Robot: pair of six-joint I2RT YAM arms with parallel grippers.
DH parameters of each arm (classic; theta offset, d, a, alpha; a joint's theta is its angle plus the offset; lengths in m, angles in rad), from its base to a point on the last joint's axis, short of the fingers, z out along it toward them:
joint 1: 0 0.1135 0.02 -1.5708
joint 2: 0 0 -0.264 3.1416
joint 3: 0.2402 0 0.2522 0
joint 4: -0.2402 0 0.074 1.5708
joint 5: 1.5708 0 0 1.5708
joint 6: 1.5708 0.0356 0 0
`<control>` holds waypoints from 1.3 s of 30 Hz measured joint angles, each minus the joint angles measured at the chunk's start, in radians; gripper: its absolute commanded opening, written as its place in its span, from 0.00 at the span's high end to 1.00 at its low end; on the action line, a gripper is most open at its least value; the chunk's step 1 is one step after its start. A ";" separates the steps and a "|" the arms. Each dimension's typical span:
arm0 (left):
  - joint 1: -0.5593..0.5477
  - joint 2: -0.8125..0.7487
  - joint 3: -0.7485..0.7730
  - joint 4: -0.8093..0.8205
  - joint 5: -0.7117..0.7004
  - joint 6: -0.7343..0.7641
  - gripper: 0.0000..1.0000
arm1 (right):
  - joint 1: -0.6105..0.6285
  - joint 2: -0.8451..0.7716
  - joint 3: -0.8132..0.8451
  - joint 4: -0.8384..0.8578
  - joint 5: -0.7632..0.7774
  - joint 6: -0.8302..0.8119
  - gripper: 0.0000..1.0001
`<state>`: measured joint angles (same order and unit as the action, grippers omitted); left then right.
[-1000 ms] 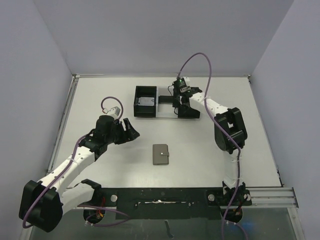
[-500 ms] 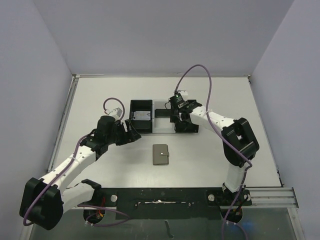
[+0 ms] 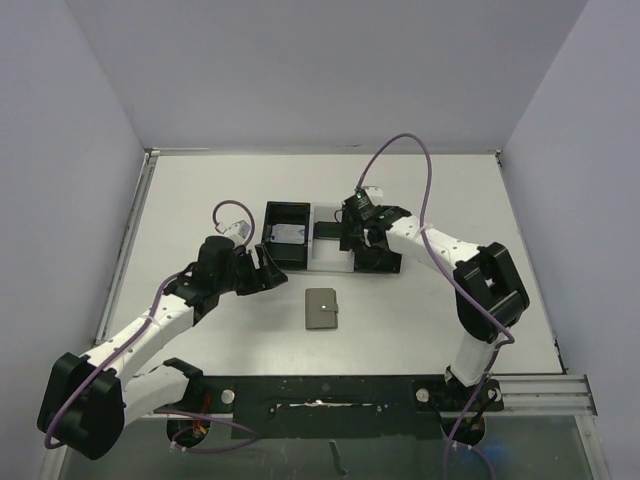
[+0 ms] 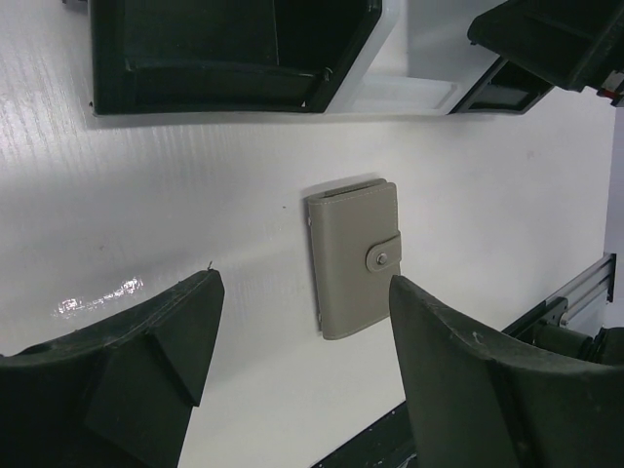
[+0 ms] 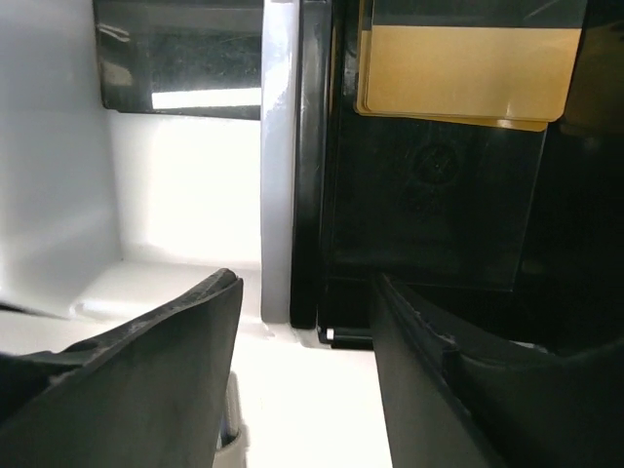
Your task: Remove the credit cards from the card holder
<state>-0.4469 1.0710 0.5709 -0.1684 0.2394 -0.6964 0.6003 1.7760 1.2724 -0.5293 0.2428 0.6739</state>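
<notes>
Grey card holder (image 3: 322, 308) shut, flat on table (image 3: 420, 310) just in front of tray (image 3: 330, 260), by its middle bay
Left gripper (image 3: 262, 270) at tray's near-left corner, jaws wide apart, empty, the closer one; holder sits to its right, further out from tray, long axis square to tray's near wall, snap tab (image 4: 383, 256) on right edge. Right gripper (image 3: 366, 245) over tray's right bay, jaws parted, nothing held, gold card (image 5: 468, 73) below. Bare table round the holder except tray-side
</notes>
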 measured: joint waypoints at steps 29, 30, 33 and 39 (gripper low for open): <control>0.021 -0.143 -0.146 0.068 -0.132 -0.135 0.28 | 0.365 -0.114 -0.153 -0.011 0.016 0.228 0.52; 0.021 -0.143 -0.146 0.068 -0.133 -0.135 0.29 | 0.368 -0.108 -0.153 -0.015 0.016 0.235 0.52; 0.023 -0.141 -0.146 0.069 -0.130 -0.138 0.30 | 0.378 -0.078 -0.153 -0.029 0.016 0.254 0.52; 0.023 -0.104 -0.146 0.077 -0.108 -0.130 0.32 | 0.397 -0.027 -0.151 -0.070 0.031 0.272 0.60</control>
<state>-0.4240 0.9672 0.4248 -0.0917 0.1318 -0.8268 0.9970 1.7489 1.1210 -0.5991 0.2733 0.9455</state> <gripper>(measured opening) 0.694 0.469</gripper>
